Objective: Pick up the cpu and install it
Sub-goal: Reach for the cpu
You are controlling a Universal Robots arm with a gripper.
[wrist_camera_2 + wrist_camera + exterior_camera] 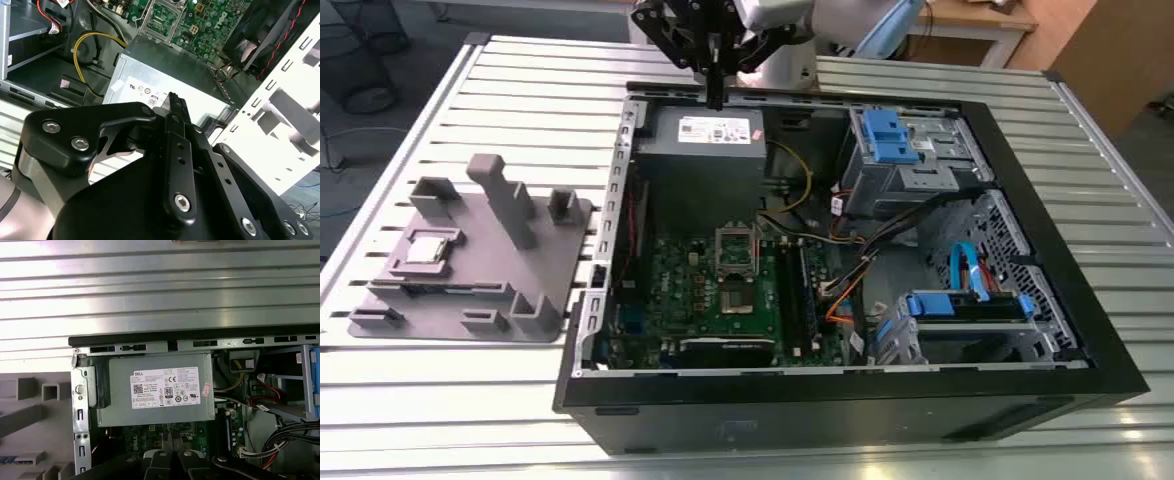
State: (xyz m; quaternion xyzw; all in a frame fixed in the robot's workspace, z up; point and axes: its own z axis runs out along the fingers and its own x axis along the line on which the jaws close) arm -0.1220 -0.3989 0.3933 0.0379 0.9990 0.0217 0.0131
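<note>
Claw first: it is seen pinched shut, black fingers pressed flat together, with nothing gripped between them. It is hung tip-down over the far end of the case, right above the PSU and clear of it.

Into the case now. It is laid on its side with the open face up. The PSU, a grey box with a white label, is tucked against the far wall, and yellow wires are looped just beside it. Nearer the exterior camera, the green motherboard is spread flat on the case floor, and a metal-framed socket is picked out near its middle. Over on the exterior view's right, two drive cages are fitted with blue brackets, and a tangle of cables is strung between them and the board.

And the cpu? It is found outside the case, silver top up, seated in a square recess of the grey fixture on the exterior view's left, well apart from the claw. Upright posts are raised from the fixture beside it.

Everything is carried on a ribbed aluminium table. Beyond its far edge a wooden desk is glimpsed at the exterior view's right, and a dark wire bin at the left.

Last, the arm: its pale wrist is caught at the top edge of the exterior view and pointed straight down, with the black linkage spread above the closed fingers.
</note>
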